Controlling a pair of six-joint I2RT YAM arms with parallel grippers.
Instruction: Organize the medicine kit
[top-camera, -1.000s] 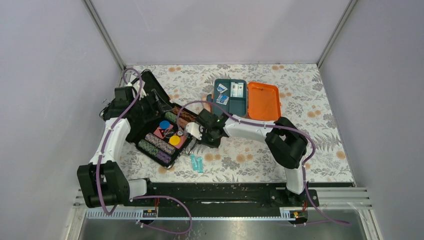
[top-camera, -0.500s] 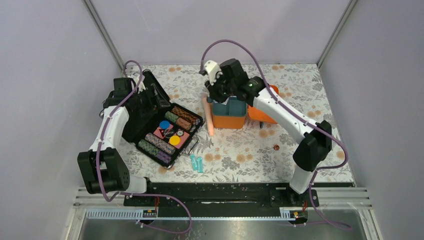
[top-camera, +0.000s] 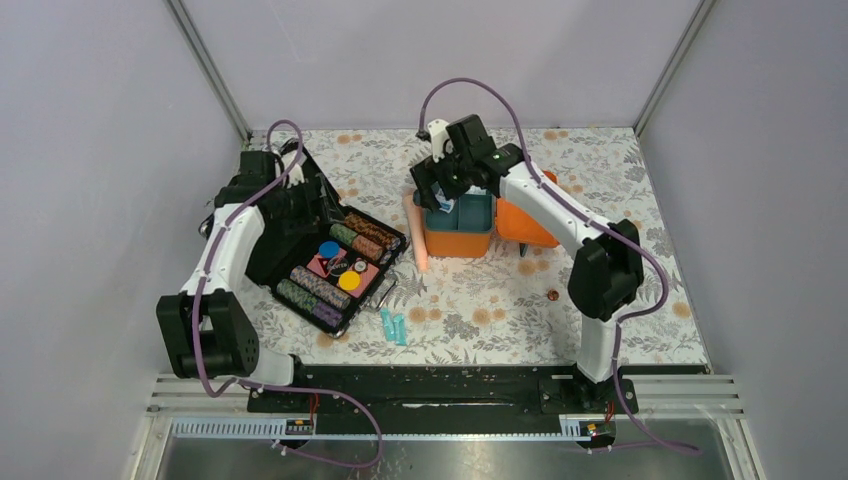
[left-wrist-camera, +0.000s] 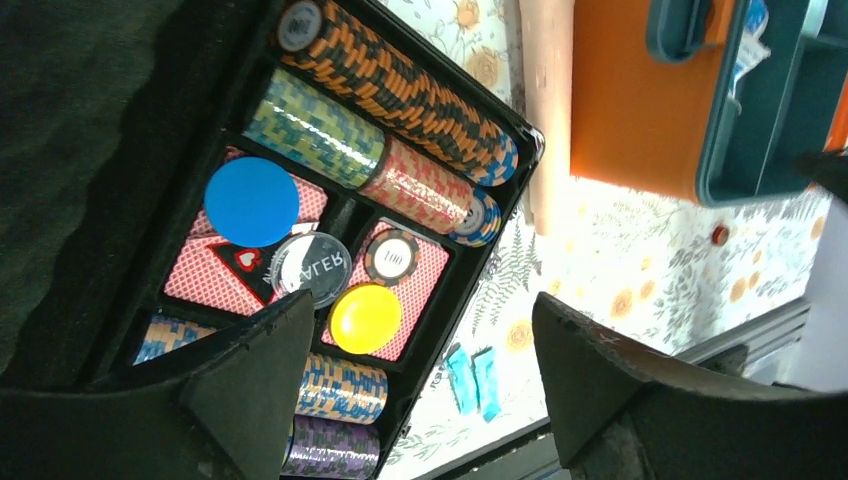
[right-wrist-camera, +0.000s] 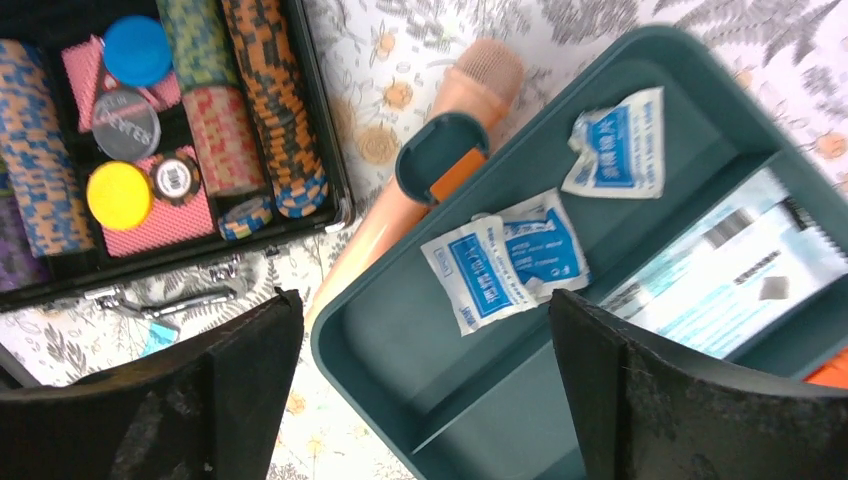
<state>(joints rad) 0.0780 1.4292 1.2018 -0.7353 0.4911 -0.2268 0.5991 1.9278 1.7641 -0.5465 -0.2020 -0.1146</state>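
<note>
Right claw (right-wrist-camera: 425, 300): released, my black fingers (right-wrist-camera: 240, 390) wide apart, nothing between them; it hangs over the tray's far-left corner.
Left claw (left-wrist-camera: 420, 310): released and empty, looking down into the open black chip case (top-camera: 300, 262).
Kit position: the small orange plastic medicine kit (top-camera: 458, 240) sits mid-table toward the far side, lid open, under my right claw.
Right wrist view only: the dark teal divided tray (right-wrist-camera: 410, 390) is readable here; overhead, my wrist covers much of it.
Overhead only: the orange hinged lid (top-camera: 528, 222) at the kit's right, and a small reddish-brown object (top-camera: 551, 295) on the floral table (top-camera: 640, 250).
Left wrist view only: the markings on the silver dealer button (left-wrist-camera: 310, 268).
Change over 0.5 s: my right claw has dropped closer to the tray; kit, case and cylinder unmoved.
Change over 1.0 s: my right claw was then at the chip case, and the kit lay farther back.
Tray contents: two overlapping white-and-blue sachets (right-wrist-camera: 505, 258), a third sachet (right-wrist-camera: 618, 145), and across the divider a pale blue printed packet (right-wrist-camera: 730, 260).
Case contents: striped chip stacks (left-wrist-camera: 400, 75), blue disc (left-wrist-camera: 251, 201), yellow disc (left-wrist-camera: 365, 318), red-backed cards.
Loose: a peach cylinder (top-camera: 418, 235) just beside the kit's left wall, contact unresolved; a teal pair of small pieces (top-camera: 393, 325) near the case.
</note>
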